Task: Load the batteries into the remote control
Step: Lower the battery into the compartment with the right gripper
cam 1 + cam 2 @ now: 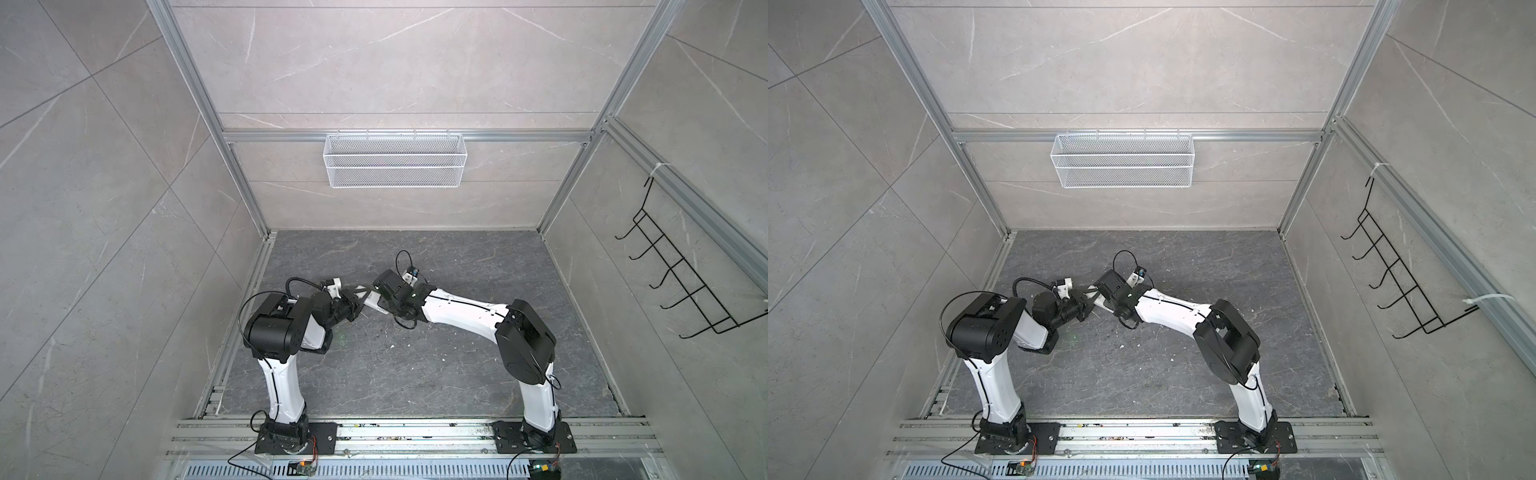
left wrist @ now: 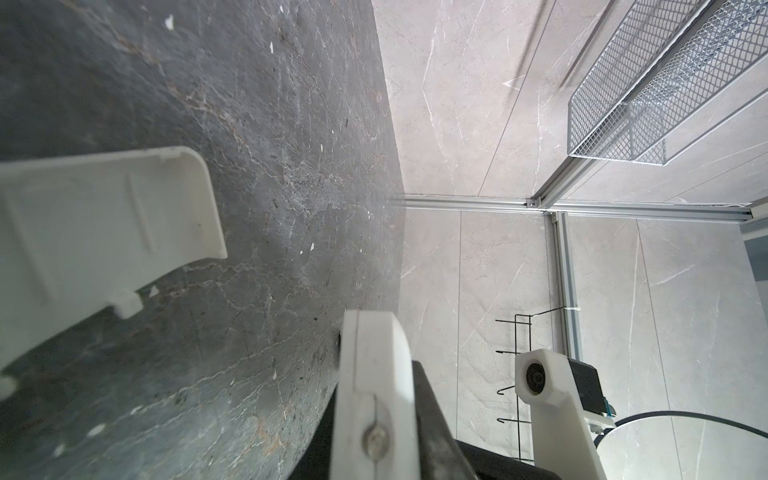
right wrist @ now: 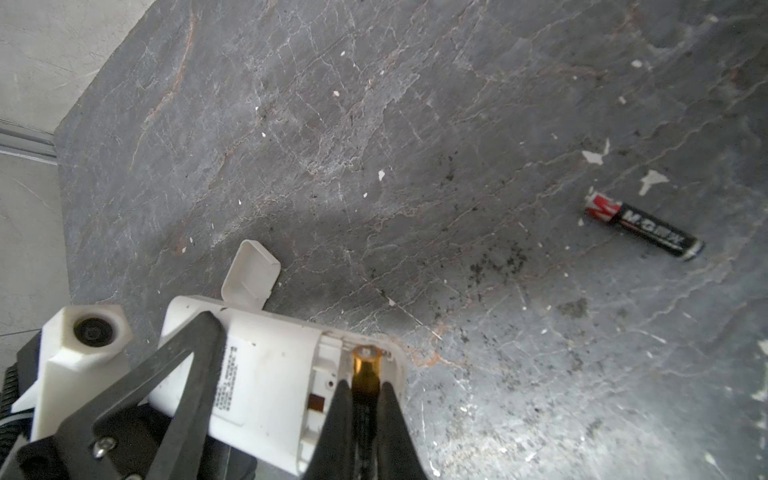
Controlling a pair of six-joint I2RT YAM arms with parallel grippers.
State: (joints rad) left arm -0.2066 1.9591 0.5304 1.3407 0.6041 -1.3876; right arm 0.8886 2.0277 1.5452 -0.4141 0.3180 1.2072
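A loose battery lies right of frame on the tabletop, lid beside the remote; left fingers clamp the remote, right fingers pinch a second battery (mostly hidden).

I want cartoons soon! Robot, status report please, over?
Left gripper clamped on remote control. Right gripper pinching first battery at open compartment. Second battery loose on table. Cover off, near remote; nothing blocking.

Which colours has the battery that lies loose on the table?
Black battery, red at one end, white lettering; best in the right wrist view.
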